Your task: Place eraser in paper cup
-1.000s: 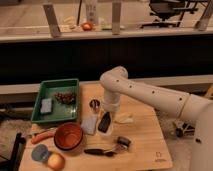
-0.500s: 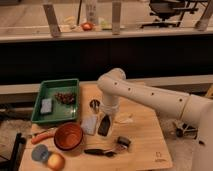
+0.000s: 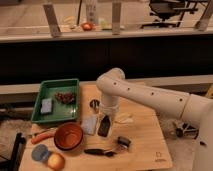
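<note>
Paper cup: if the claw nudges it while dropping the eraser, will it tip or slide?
Paper cup looks small and probably light, so a nudge would likely slide it on the smooth table. The claw hangs well to the right of it. It seems short, so perhaps less tip-prone.

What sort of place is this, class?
Likely an office kitchen or canteen: a wooden table with a bowl and tray, office chair behind. The gripper hangs over the table.

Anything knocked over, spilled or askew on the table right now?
Nothing looks spilled or damaged. The gripper is low over the eraser, well to the right of the paper cup, which looks upright. The carrot lies loose by the orange bowl.
</note>
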You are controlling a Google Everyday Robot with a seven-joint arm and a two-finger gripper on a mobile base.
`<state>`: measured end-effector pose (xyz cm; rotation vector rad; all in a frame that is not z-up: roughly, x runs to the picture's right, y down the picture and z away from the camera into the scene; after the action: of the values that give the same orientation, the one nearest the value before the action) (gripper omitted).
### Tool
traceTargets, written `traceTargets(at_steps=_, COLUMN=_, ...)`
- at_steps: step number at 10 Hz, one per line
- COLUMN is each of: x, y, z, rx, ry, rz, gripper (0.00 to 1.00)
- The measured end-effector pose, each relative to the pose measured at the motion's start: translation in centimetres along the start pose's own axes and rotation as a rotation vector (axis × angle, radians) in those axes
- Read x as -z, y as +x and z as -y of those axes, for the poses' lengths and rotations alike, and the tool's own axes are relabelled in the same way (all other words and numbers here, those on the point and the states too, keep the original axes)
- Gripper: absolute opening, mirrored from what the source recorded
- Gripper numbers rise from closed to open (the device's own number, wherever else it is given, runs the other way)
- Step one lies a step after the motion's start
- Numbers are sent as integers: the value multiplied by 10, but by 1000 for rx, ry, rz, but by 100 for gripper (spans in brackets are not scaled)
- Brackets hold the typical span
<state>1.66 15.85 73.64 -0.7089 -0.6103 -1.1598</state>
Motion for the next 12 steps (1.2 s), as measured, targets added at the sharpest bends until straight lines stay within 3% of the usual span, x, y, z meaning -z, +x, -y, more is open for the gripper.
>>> traceTargets(at_steps=6, x=1, y=2, z=-4, rx=11, ry=-6, rz=13, gripper=75)
traceTargets(at_steps=7, x=1, y=3, z=-4, rx=12, ry=-7, rz=16, gripper=79)
traceTargets(at_steps=12, x=-2, y=9, z=-2, rx=11, ry=-23, rz=26, gripper=80)
